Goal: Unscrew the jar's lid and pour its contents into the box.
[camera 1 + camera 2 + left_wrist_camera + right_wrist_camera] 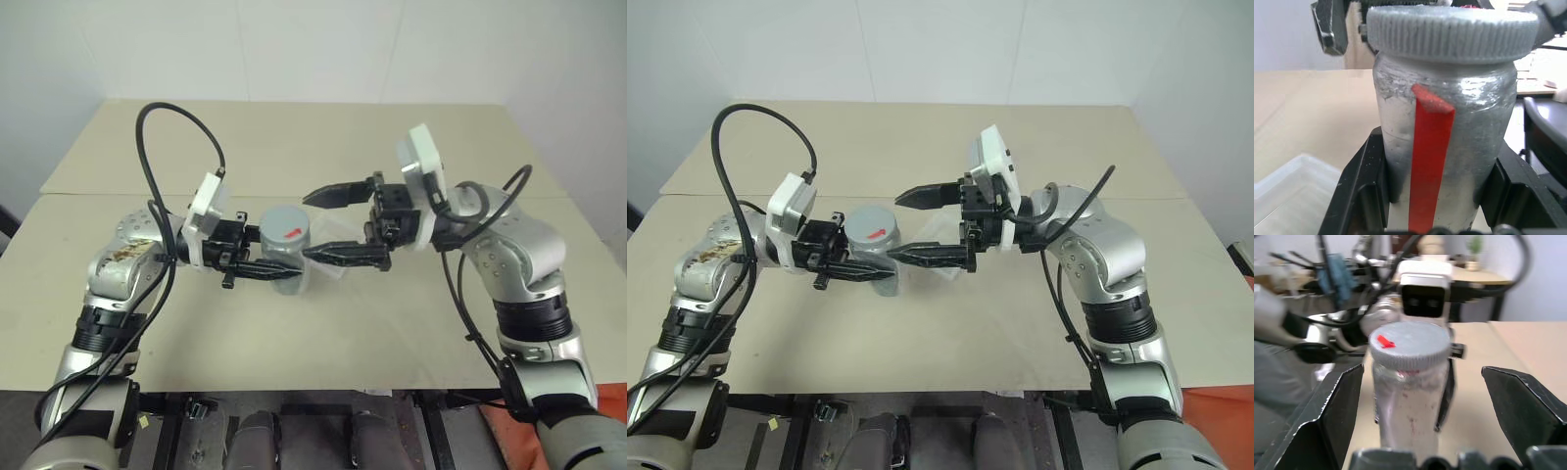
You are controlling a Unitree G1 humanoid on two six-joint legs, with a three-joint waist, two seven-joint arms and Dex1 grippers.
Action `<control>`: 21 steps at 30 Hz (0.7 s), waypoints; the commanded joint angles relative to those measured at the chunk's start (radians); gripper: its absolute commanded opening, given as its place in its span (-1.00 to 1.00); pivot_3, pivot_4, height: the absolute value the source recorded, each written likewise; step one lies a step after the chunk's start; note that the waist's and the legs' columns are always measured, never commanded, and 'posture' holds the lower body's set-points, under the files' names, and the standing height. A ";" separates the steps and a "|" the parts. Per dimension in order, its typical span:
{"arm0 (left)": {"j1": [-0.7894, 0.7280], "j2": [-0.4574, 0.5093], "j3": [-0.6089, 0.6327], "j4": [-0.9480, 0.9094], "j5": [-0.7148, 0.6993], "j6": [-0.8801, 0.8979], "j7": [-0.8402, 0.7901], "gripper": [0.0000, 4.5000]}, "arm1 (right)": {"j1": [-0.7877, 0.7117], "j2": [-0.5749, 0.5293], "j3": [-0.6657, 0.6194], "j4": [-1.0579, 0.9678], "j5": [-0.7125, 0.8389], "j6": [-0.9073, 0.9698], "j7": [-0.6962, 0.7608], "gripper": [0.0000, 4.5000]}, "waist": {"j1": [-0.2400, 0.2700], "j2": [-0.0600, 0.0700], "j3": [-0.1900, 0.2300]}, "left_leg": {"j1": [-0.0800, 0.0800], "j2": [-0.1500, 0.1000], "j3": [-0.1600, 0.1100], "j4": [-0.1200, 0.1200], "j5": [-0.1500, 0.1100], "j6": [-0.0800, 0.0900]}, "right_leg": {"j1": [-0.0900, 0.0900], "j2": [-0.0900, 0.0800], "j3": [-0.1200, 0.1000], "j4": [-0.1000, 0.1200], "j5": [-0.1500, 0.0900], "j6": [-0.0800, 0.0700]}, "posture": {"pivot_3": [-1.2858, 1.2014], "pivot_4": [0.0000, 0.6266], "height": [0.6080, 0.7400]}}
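Between the two grippers, above the table [294,147], the jar [287,272] stands upright with its lid [285,229] still screwed on. The left gripper [263,268] is clamped on the jar's body below the lid, one black finger on each side. The right gripper [328,223] faces it with fingers spread wide and holding nothing; in the head views both fingertips end at about the jar's right edge, and whether the near finger touches the glass is hard to tell.

Much of the jar's body is covered by the left fingers in the head views. The left wrist view shows the lid's ribbed edge and a red strip down the frosted-looking glass. The right wrist view shows the lid's top with its red mark. The contents cannot be made out in any view. The box [1288,191] appears as a clear corner beneath the left gripper, cut off by the frame; in the head views it shows faintly to the right of the jar, beneath the right gripper's fingers.
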 commanded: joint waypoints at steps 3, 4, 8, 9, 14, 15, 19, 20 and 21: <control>0.031 -0.032 0.031 -0.019 0.068 -0.030 0.178 -0.13 | 0.017 0.024 -0.071 -0.127 -0.023 0.067 -0.251 0.99 | 0.000 0.000 0.000 | 0.000 0.000 -0.001 0.000 0.000 0.000 | 0.000 0.000 0.000 0.001 0.000 0.000 | 0.03 -0.52 1.00; 0.034 -0.038 0.031 -0.026 0.072 -0.021 0.203 -0.13 | 0.016 0.033 -0.074 -0.140 -0.018 0.082 -0.285 0.99 | 0.000 0.000 0.000 | 0.000 0.000 -0.001 0.000 0.000 0.000 | 0.000 0.000 0.000 0.001 0.000 0.000 | 0.03 -0.52 1.00; 0.042 -0.059 0.022 -0.031 0.091 -0.023 0.259 -0.13 | 0.010 0.080 -0.066 -0.211 -0.008 0.150 -0.416 0.99 | -0.002 0.000 0.000 | 0.000 0.000 -0.001 0.000 0.000 0.000 | -0.001 0.000 0.000 0.001 0.000 0.000 | 0.03 -0.52 1.00; 0.039 -0.066 0.021 -0.030 0.090 -0.022 0.271 -0.13 | 0.008 0.096 -0.059 -0.229 -0.004 0.169 -0.447 0.99 | -0.002 0.000 0.000 | 0.000 0.000 -0.001 0.000 0.000 0.000 | 0.000 0.000 0.000 0.001 0.000 0.000 | 0.03 -0.52 1.00; 0.031 -0.079 0.011 -0.024 0.094 -0.022 0.294 -0.13 | 0.002 0.136 0.031 -0.279 -0.069 0.223 -0.555 0.99 | -0.001 0.000 0.000 | 0.000 0.000 -0.001 0.000 0.000 0.000 | 0.000 0.000 0.000 0.001 0.000 0.000 | 0.03 -0.52 1.00; 0.030 -0.081 0.010 -0.023 0.095 -0.023 0.297 -0.13 | 0.003 0.137 0.051 -0.275 -0.088 0.220 -0.563 0.99 | -0.002 0.000 0.000 | 0.000 0.000 -0.001 0.000 0.000 0.000 | 0.000 0.000 0.000 0.001 0.000 0.000 | 0.03 -0.52 1.00; 0.031 -0.083 0.010 -0.029 0.092 -0.020 0.296 -0.13 | -0.015 0.162 0.070 -0.262 -0.102 0.229 -0.593 0.99 | -0.001 0.000 0.000 | 0.000 0.000 0.000 0.000 0.000 0.000 | 0.000 0.000 0.000 0.000 0.000 0.000 | 0.03 -0.52 1.00; 0.031 -0.082 0.011 -0.031 0.092 -0.019 0.295 -0.13 | -0.019 0.168 0.072 -0.262 -0.105 0.231 -0.598 0.99 | -0.001 0.000 0.000 | 0.000 0.000 -0.001 0.000 0.000 0.000 | 0.000 0.000 0.000 0.001 0.000 0.000 | 0.03 -0.52 1.00; 0.030 -0.081 0.011 -0.031 0.091 -0.018 0.294 -0.13 | -0.023 0.174 0.076 -0.259 -0.112 0.233 -0.607 0.99 | -0.001 0.000 0.000 | 0.000 0.000 -0.001 0.000 0.000 0.000 | 0.000 0.000 0.000 0.001 0.000 0.000 | 0.03 -0.52 1.00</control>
